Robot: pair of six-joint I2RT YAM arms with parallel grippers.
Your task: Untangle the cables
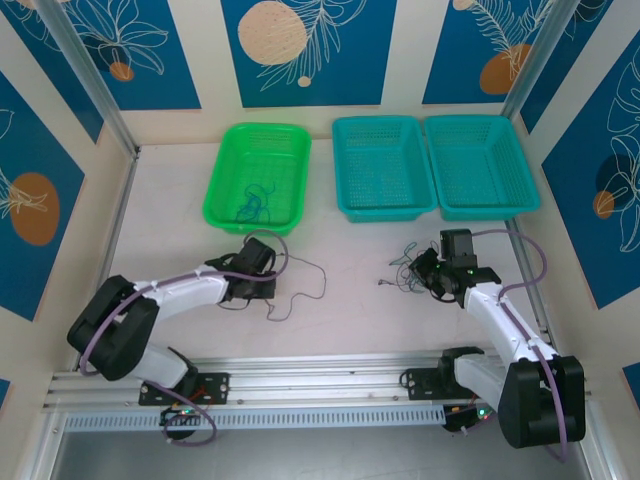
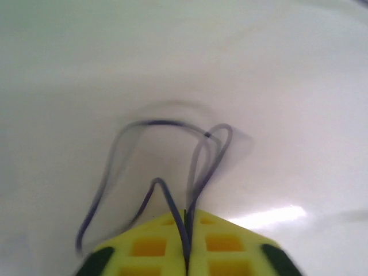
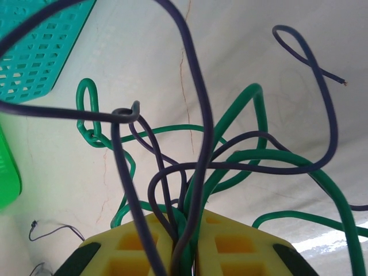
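Yellow pads (image 2: pixel 149 247) of the left gripper (image 2: pixel 186 230) are pressed tight on one dark blue wire (image 2: pixel 167 123), which loops loosely ahead of the fingertips on the white table (image 2: pixel 276 86) and looks free of the rest. The right gripper (image 3: pixel 185 241) is closed too, pinching a tangle of green wires (image 3: pixel 253 98) and dark blue strands (image 3: pixel 198 98) that fan up and forward from it. A slow, low lift should suit the left arm, so its trailing loop does not whip or snag. The green basket (image 1: pixel 225 150), with one wire inside, sits just beyond the left gripper, and two teal baskets (image 1: pixel 345 130) sit beyond the right. Bare tabletop lies between the grippers, but the side walls are close outboard.
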